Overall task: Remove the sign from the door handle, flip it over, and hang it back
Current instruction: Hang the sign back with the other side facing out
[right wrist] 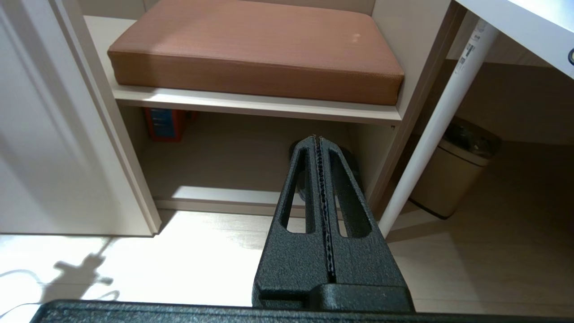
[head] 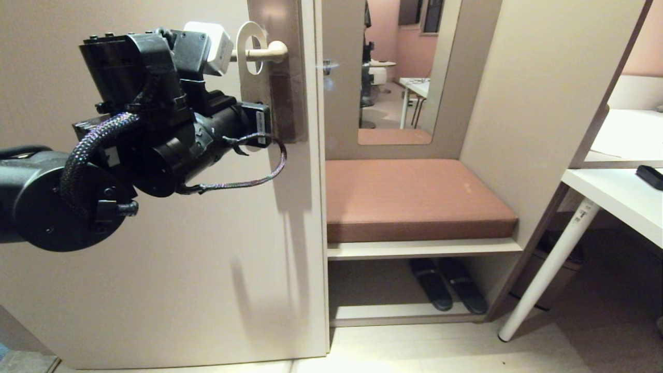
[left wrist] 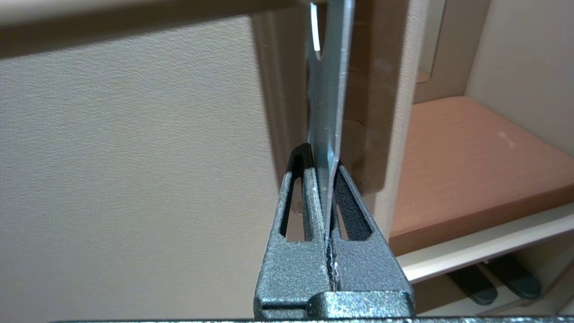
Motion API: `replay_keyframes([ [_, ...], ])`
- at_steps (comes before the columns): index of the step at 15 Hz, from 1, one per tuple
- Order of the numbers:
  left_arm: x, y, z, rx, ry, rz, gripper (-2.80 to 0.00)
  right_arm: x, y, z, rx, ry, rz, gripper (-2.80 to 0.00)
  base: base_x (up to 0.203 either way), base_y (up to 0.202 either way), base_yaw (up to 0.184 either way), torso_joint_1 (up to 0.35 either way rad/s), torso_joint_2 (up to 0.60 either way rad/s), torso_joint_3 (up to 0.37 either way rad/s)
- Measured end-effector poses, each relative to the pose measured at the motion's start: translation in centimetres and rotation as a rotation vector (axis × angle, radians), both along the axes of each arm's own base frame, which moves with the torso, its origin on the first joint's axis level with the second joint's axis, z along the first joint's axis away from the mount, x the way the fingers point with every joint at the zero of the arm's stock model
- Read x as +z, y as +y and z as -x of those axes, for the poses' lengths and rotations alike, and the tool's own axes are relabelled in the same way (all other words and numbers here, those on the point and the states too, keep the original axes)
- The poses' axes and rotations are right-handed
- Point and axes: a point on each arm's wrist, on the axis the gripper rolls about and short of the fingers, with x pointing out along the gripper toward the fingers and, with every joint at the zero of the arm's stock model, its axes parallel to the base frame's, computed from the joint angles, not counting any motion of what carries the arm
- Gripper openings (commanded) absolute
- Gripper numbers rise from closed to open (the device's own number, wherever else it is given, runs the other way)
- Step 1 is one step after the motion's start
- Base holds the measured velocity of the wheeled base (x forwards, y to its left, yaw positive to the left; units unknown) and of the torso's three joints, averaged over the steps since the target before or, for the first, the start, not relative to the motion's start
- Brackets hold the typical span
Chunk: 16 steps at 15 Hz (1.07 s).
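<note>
The sign (head: 241, 41) hangs on the door handle (head: 267, 52), its oval hole around the beige lever and its white face toward me. My left arm (head: 155, 129) reaches up to it from the left and hides its lower half in the head view. In the left wrist view the sign (left wrist: 327, 103) stands edge-on. My left gripper (left wrist: 323, 179) is shut on its lower end, in front of the brown-grey plate (left wrist: 372, 112). My right gripper (right wrist: 317, 140) is shut on nothing, parked low and pointing roughly level toward the shelf under the bench.
The beige door (head: 181, 259) fills the left. To its right is a bench niche with a brown cushion (head: 414, 197), dark slippers (head: 448, 282) underneath and a mirror above. A white table (head: 616, 197) with a slanted leg (head: 549, 269) stands at far right, with a bin (right wrist: 453, 179) under it.
</note>
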Motion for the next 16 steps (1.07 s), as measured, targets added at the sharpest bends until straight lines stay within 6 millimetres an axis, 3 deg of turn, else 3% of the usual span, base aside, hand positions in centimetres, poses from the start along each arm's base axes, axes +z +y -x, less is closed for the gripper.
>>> replay_keyframes([
  [16,-0.4,-2.9,-1.2,0.127,0.003,0.001,-2.80,0.0,0.0,0.0,0.000,0.000,0.000,-2.80,0.000,0.000,0.000,0.000,0.00,0.000],
])
